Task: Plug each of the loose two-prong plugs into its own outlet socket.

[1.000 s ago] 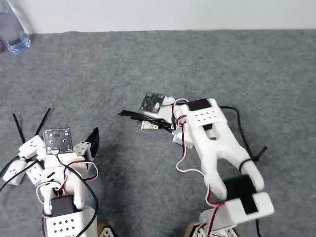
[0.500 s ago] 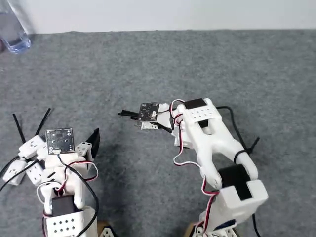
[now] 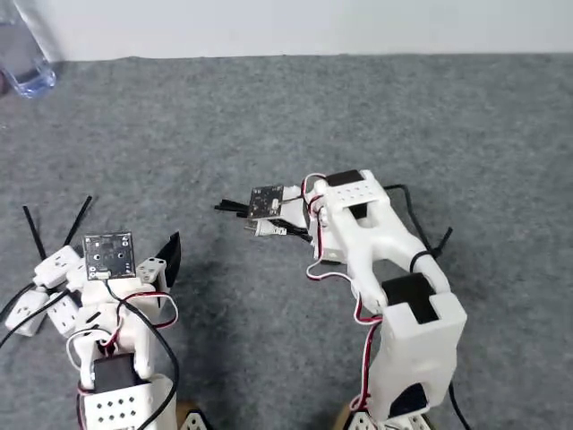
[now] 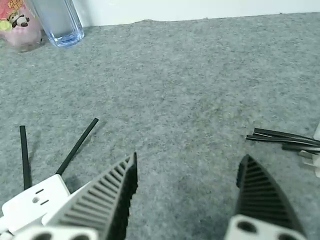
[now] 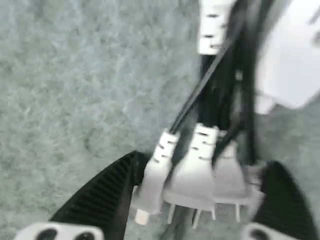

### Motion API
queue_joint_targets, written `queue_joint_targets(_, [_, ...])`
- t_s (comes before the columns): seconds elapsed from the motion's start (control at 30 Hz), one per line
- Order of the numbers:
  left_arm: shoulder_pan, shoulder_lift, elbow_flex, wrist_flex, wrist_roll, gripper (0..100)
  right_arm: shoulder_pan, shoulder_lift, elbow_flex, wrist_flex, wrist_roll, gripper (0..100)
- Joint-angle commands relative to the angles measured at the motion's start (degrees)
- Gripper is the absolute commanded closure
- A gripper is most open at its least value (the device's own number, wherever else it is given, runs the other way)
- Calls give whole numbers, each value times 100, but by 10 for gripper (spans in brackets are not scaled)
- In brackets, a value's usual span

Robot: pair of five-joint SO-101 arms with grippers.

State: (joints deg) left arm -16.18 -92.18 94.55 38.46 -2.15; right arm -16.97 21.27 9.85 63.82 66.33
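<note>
The right gripper hung directly over the plugs, its jaws spread wide on either side of the three white bodies and clamped on none of them. The plugs lay side by side on the mat, with black cords running off from them. Well to the left of the plugs, the left gripper stood wide open and empty, with the sockets just beyond it.

I can read no word or number anywhere. The pink rounded container, just beside the clear glass tumbler, carries a small panda drawing and coloured marks, but I cannot make out any letters.
</note>
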Motion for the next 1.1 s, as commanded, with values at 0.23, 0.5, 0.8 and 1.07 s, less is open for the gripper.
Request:
queue_joint_targets(0.23, [26, -62, -40, -167, -70, 695, 585, -215, -369, 207, 35, 990])
queue_joint_targets(0.5, [26, -53, -40, -176, -70, 695, 1174, -1552, -369, 1402, 563, 991])
queue_joint_targets(0.8, [26, -53, -31, -158, -70, 695, 2044, -3002, -369, 2062, 949, 991])
queue_joint_targets(1.07, [26, -53, -31, -158, -70, 695, 3864, -3248, -369, 1587, 1820, 991])
